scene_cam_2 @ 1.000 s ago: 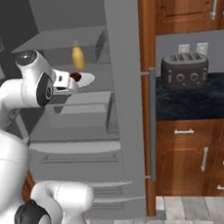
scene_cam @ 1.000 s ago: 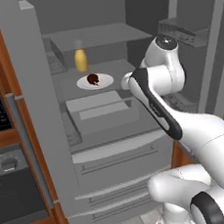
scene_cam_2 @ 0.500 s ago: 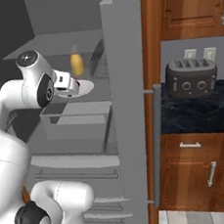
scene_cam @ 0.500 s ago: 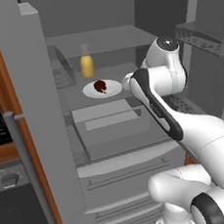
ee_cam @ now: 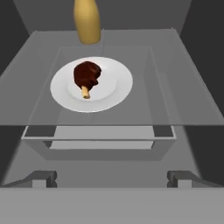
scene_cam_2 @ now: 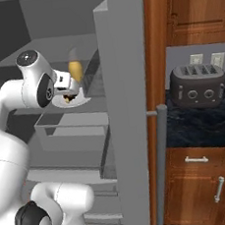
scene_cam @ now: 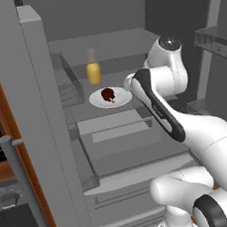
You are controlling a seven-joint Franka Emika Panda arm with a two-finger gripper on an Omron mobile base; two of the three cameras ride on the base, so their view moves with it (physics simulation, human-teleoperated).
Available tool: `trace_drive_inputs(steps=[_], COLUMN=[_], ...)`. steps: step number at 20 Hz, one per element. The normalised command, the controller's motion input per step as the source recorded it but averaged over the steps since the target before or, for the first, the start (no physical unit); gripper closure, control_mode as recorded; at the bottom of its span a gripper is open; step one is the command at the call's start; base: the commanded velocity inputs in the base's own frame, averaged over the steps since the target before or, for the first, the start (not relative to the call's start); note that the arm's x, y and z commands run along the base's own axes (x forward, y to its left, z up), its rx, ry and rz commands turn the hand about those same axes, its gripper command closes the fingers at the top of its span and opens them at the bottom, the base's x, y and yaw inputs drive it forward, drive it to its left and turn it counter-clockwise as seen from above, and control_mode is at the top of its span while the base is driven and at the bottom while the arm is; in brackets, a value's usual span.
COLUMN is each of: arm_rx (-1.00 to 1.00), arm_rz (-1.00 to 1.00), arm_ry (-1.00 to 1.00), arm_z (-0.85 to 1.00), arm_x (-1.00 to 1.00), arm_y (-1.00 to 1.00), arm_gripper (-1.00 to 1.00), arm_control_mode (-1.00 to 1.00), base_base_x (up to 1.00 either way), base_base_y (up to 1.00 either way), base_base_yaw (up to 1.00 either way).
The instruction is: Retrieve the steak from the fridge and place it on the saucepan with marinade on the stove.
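- The steak (ee_cam: 86, 75) lies on a white plate (ee_cam: 114, 94) mid-shelf in the fridge (scene_cam: 45, 113), a yellow bottle (ee_cam: 87, 22) at the shelf's back edge.
- The base has rolled closer; the steak looks within reach.
- The gripper (scene_cam_2: 69, 93) hovers near the plate; its jaws are open.

Arm folded, elbow up, wrist bent forward. Gripper (ee_cam: 111, 178) tilted down, pointing ahead; fingertips (ee_cam: 43, 178) spread wide apart, nothing between them.
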Motion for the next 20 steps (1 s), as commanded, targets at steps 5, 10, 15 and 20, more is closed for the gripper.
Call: trace_drive_inputs(steps=[5,10,15,20], arm_rx=[0.00,0.00,0.00,0.00], arm_rz=[0.00,0.00,0.00,0.00], arm_ry=[0.00,0.00,0.00,0.00], arm_z=[0.00,0.00,0.00,0.00], arm_x=[0.00,0.00,0.00,0.00], arm_y=[0.00,0.00,0.00,0.00], arm_gripper=[-1.00,-1.00,-1.00,-1.00], arm_control_mode=[1.00,1.00,1.00,1.00], base_base_x=[0.53,0.14,0.01,0.06], base_base_y=[0.01,0.16,0.29,0.28], base_base_yaw=[0.03,0.04,0.06,0.01])
